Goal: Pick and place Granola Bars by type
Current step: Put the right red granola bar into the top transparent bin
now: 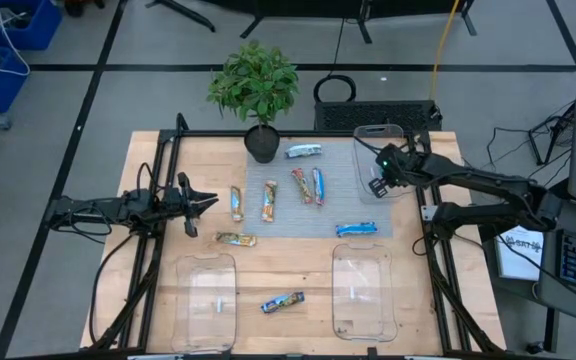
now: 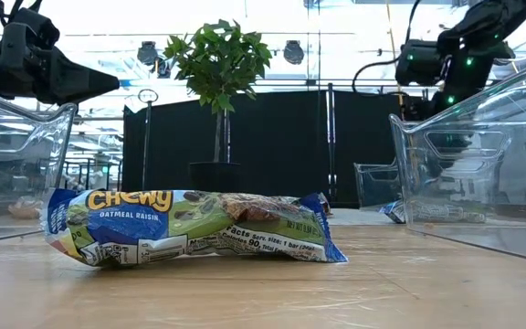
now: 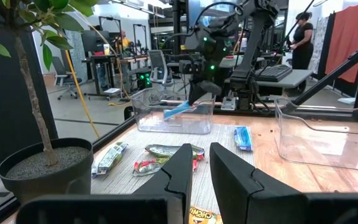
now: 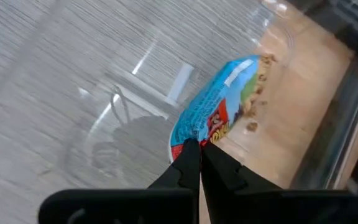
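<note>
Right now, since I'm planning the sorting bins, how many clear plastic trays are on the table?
3. In the high view, one clear plastic tray lies lower left, a second lower right, the third upper right. None seems hidden.

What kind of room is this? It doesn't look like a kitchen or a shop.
Most likely a robotics lab or workshop. A wooden table carries two robot arms on a metal frame, taped lines mark the grey floor, and beyond it stand desks with computer gear and a person working.
</note>
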Robot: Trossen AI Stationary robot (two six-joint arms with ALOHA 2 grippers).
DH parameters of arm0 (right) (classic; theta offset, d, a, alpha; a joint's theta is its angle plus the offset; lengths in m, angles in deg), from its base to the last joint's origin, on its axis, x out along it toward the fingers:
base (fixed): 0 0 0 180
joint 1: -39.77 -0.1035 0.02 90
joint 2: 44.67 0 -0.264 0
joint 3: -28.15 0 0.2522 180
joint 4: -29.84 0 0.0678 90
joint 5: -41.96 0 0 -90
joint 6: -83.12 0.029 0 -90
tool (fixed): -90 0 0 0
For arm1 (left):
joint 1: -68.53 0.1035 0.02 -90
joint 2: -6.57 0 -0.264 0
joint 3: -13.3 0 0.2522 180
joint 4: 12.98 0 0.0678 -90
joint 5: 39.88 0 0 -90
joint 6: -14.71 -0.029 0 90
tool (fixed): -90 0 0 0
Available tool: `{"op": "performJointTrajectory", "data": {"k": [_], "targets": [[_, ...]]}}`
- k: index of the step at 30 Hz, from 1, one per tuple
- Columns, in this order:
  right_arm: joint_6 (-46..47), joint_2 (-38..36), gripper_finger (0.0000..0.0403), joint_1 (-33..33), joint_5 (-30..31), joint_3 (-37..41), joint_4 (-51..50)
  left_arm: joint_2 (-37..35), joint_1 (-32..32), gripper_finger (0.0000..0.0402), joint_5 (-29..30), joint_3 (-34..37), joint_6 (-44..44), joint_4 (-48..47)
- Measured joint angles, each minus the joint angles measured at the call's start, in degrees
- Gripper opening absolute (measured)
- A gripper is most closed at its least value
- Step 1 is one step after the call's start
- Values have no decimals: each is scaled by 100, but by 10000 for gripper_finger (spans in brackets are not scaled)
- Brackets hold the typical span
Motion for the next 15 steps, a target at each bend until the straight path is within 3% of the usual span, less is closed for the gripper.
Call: {"op": "performJointTrajectory", "data": {"k": [7, 15], "targets": [[58, -1, 6, 175, -24, 113, 112, 0, 0, 63, 0, 0, 2, 0], [69, -2, 45, 175, -20, 114, 142, 0, 2, 63, 0, 0, 2, 0]]}}
